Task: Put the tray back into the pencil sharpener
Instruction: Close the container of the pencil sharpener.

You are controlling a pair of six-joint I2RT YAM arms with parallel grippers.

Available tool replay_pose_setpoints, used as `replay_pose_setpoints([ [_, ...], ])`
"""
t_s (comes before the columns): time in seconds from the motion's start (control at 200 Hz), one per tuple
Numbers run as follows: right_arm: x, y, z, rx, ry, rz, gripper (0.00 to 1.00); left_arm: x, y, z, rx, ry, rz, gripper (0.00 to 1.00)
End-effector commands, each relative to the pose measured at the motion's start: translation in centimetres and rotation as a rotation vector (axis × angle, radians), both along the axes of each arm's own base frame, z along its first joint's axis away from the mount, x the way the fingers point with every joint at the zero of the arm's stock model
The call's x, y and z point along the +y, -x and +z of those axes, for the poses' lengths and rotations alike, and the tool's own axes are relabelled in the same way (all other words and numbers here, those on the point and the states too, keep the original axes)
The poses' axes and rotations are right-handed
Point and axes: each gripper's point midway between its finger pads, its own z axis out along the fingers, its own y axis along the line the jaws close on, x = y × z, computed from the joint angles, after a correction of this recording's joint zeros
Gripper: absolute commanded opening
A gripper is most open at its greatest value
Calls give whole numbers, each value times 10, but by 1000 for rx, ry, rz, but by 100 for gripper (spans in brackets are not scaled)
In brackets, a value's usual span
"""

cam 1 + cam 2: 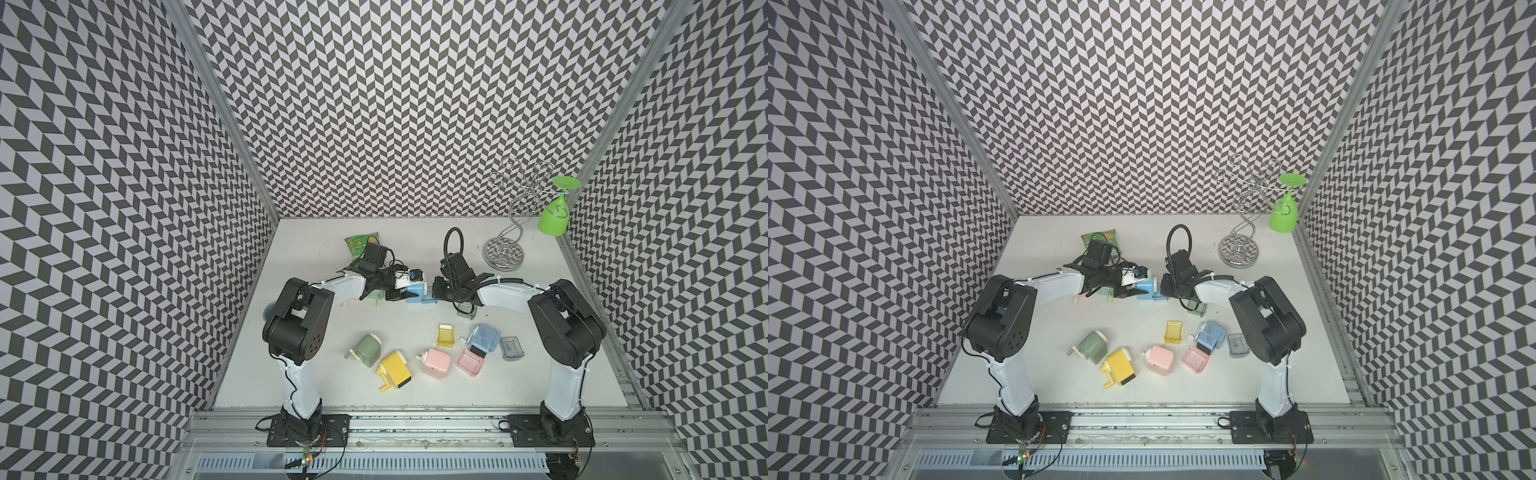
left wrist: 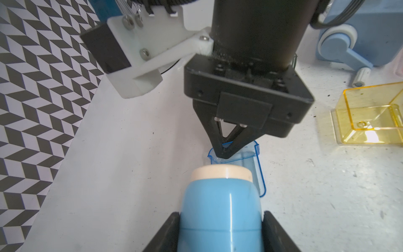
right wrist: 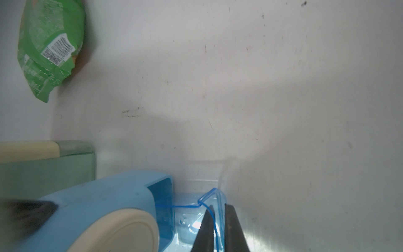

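Note:
The blue pencil sharpener (image 1: 417, 291) (image 1: 1146, 287) with a cream end lies mid-table, and my left gripper (image 2: 221, 231) is shut on its body (image 2: 220, 209). The clear blue tray (image 2: 257, 172) (image 3: 187, 218) sticks out of the sharpener's open slot (image 3: 163, 196), one end inside the opening. My right gripper (image 3: 219, 207) (image 2: 224, 153) is shut on the tray's outer end wall, facing the left gripper (image 1: 399, 289). In both top views the tray shows only as a blue sliver (image 1: 427, 298) between the two grippers.
A green snack bag (image 1: 360, 244) lies behind the left arm. At the back right stand a wire rack (image 1: 505, 253) and a green glass (image 1: 555, 216). In front lie green (image 1: 365, 349), yellow (image 1: 397, 370) and pink (image 1: 436, 360) sharpeners, plus yellow (image 1: 445, 336) and pink (image 1: 470, 362) trays.

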Motion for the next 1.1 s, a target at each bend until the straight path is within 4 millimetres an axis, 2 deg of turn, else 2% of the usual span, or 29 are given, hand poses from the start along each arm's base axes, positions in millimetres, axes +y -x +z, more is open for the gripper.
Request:
replay_pose_setpoints([
  [0.0,21,-13,30,-64,-127,-17,11,-2,5,0,-10,-22,-6,56],
  [0.28,33,-12,31,-57,-165,1,11,-3,6,-3,-3,-25,-10,56],
  [0.716,33,-23,28,-67,-113,-50,12,-6,9,0,5,-29,-29,54],
  [0.831,46,-21,33,-74,-130,-9,13,-6,11,-1,14,-31,-31,54],
  [0.941,52,-15,38,-68,-175,22,18,-5,8,-5,11,-46,-22,54],
  [1.092,34,-13,63,-123,-199,11,24,-4,7,-8,9,-55,-14,54],
])
